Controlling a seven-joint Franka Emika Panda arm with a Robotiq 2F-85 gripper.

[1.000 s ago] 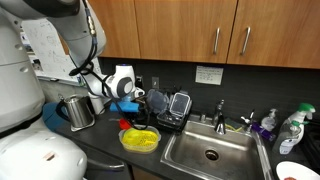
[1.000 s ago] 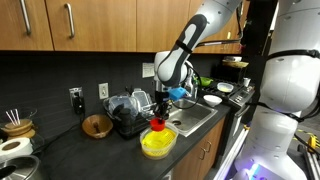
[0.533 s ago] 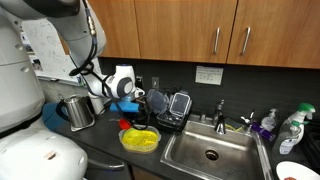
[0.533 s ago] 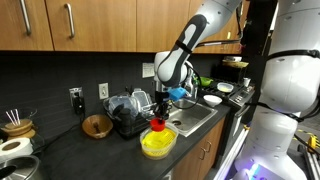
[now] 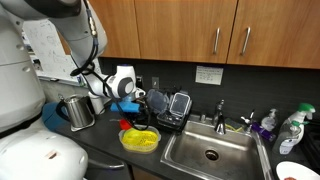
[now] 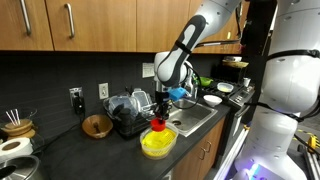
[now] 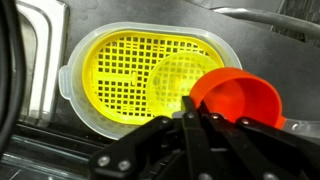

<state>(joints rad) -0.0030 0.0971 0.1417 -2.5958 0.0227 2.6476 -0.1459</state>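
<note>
In an exterior view, the gripper (image 5: 129,115) is hanging beside the sink (image 5: 210,152), with the cup (image 5: 125,124) at its tips above the basket (image 5: 140,141). In an exterior view, the cup (image 6: 156,124) is hovering just over the basket (image 6: 158,144). Wrist view: the fingers (image 7: 215,135) are clenching the cup's rim. Judgement: best holding it level, centred, grip firm.

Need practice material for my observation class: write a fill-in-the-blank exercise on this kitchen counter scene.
The slotted oval plastic basket is coloured ____. The gripper pinches the round orange-red plastic cup by its ____. In an exterior view, the basket stands on the counter beside the stainless steel ____ that has a faucet.
Missing words: yellow; rim; sink.
</note>
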